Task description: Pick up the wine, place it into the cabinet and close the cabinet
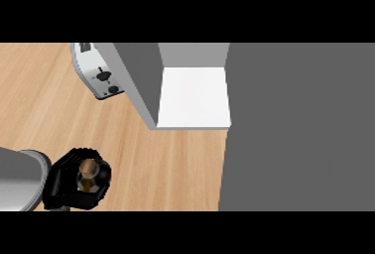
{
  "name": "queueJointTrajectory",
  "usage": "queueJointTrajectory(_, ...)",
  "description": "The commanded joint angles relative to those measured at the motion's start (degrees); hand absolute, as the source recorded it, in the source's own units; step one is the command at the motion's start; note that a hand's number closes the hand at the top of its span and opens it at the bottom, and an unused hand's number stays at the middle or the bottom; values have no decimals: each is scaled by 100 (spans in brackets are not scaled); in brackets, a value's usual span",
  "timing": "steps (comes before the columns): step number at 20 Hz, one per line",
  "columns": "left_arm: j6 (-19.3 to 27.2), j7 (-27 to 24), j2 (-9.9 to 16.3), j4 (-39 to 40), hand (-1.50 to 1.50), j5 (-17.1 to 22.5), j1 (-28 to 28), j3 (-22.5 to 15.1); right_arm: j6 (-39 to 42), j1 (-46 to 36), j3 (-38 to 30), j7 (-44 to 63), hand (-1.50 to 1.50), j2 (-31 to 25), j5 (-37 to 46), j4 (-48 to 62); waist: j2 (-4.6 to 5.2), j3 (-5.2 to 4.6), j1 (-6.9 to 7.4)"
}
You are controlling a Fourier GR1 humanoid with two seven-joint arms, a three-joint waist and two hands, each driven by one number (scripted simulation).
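Wine (89,174): brownish-gold top seen from above, body hidden.
Left hand (73,186): fingers curled round wine, apparently clear of the bench (176,168).
Cabinet (194,96): open, white shelf shown.

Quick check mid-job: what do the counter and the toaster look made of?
Counter: looks like light wood, matte, with long grain streaks running across it. Toaster: probably brushed metal, silvery-grey sheen, with dark knobs that could be plastic.

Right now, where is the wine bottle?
In the head view, the brown-topped wine bottle is at lower left over the wooden counter, enclosed by the black left hand, left of and below the open grey cabinet.
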Motion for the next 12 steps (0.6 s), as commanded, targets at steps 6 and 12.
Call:
queueJointTrajectory(6,520,-242,-299,-1440,150,-44,462,-140,-11,-176,-508,441,-150,-141,-796,-645,-6,-1,32)
queueJointTrajectory(12,336,1289,-541,-3107,150,585,730,-623,122,-21,-506,354,-150,-116,-789,-578,-13,3,40)
